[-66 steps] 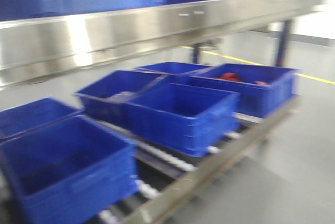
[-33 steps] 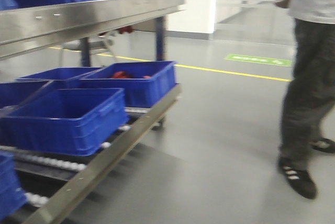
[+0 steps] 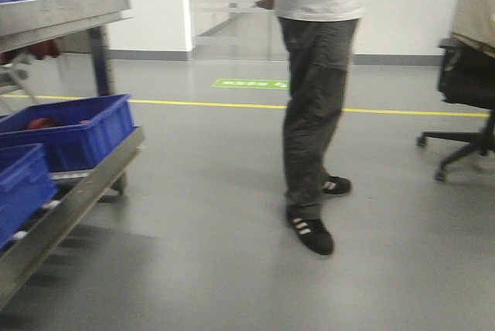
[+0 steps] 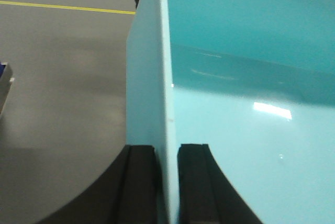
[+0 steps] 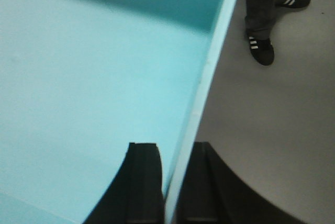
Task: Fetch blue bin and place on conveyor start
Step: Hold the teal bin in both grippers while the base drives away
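The pale turquoise blue bin point(image 4: 235, 88) fills both wrist views and hangs above the grey floor. My left gripper point(image 4: 167, 153) is shut on the bin's left wall, one black finger outside, one inside. My right gripper point(image 5: 176, 153) is shut on the bin's right wall point(image 5: 209, 72) in the same way. The bin looks empty inside point(image 5: 78, 77). The bin and both grippers are out of the front view. The conveyor start is out of view.
A steel shelf rack point(image 3: 69, 192) with dark royal-blue bins point(image 3: 73, 130) stands at the left. A person in dark trousers point(image 3: 313, 107) stands ahead on the grey floor; the shoes show in the right wrist view point(image 5: 261, 48). An office chair point(image 3: 464, 107) is at the right.
The front view has swung to the right: the shelf rack and royal-blue bins have slid to the left edge, and the person and chair have come into view.
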